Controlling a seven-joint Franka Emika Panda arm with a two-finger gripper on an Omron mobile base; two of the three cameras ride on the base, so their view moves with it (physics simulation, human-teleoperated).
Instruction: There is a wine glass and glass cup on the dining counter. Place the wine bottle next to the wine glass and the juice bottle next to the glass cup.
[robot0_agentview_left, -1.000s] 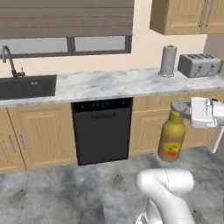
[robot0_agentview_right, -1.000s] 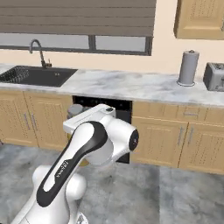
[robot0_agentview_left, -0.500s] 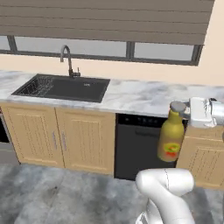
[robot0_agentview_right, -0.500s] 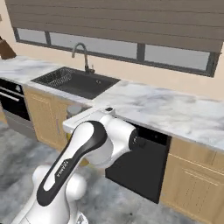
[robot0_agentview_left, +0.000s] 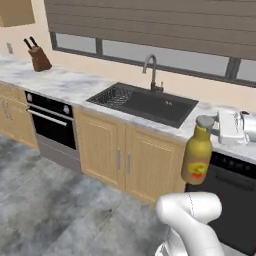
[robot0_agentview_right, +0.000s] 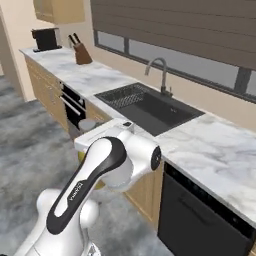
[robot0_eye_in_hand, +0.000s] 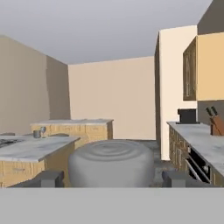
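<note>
The juice bottle hangs upright in the air before the sink worktop, pinched at its grey cap by the end effector, fingers closed on it from both sides.

1. The pincer comes in from the right and clamps the juice bottle by its grey cap.
2. The bottle hangs upright in the air, in front of the cabinets, its yellow-and-red label facing the camera.
3. Behind it runs a marble worktop with a black sink and a curved tap.
4. At the far left of the worktop stands a knife block.
5. Below are an oven on the left, wooden cabinet doors in the middle and a dark dishwasher on the right.
</note>
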